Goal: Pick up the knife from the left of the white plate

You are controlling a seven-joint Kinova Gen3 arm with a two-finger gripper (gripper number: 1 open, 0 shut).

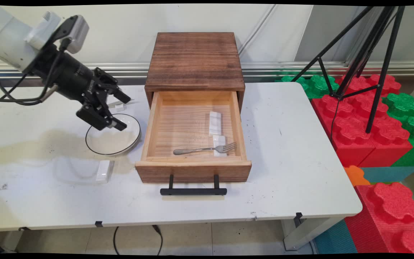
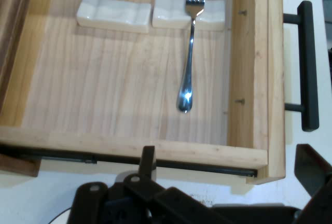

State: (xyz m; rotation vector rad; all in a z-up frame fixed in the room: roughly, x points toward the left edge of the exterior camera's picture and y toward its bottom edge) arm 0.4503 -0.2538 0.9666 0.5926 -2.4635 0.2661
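My black gripper (image 1: 124,112) hangs open and empty above the far rim of a white plate (image 1: 115,138) with a dark edge, left of the wooden drawer box (image 1: 195,57). The box's drawer (image 1: 192,169) is pulled out, its black handle (image 1: 193,191) facing the near side. Inside, a metal fork (image 1: 203,149) rests its tines on a white cutlery rest (image 1: 219,144), and a second rest (image 1: 215,123) lies behind it. The hand view looks into the drawer (image 2: 135,146) over its side wall: fork (image 2: 189,58), two rests (image 2: 114,14) (image 2: 171,12), handle (image 2: 307,66). The gripper (image 2: 228,157) has nothing between its fingers.
A white rest (image 1: 103,171) lies on the table in front of the plate, and another small one (image 1: 120,107) sits behind the gripper. Right of the table stand a black tripod (image 1: 368,64) and red and green foam blocks (image 1: 365,126). Black cables trail from the arm at left.
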